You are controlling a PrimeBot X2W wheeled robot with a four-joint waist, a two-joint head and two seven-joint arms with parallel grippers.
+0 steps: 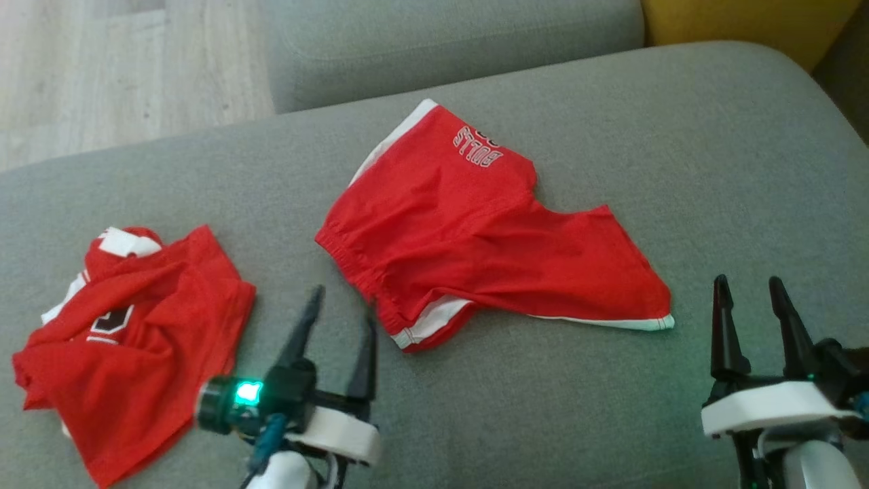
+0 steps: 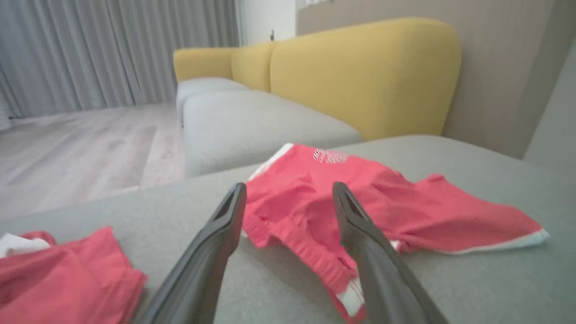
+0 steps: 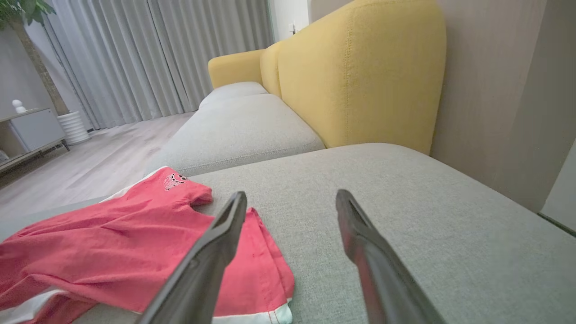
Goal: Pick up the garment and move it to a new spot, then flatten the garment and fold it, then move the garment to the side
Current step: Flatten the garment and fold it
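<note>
Left gripper [image 1: 343,305], jaws wide, should pinch the shorts [image 1: 475,238] at the near waistband [image 1: 346,261]; right gripper [image 1: 747,282], wide too, the right hem [image 1: 652,322].

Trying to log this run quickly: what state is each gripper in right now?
Left gripper: open, holding nothing, beside the waistband of the red shorts.
Right gripper: open, holding nothing, over the grey cushion.

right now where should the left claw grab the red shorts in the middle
Take the red fabric shorts by the gathered elastic waistband, the edge nearest the open left claw. Come in low from the near left: that band is thick, ruffled and faces the claw, while the legs lie flatter.
</note>
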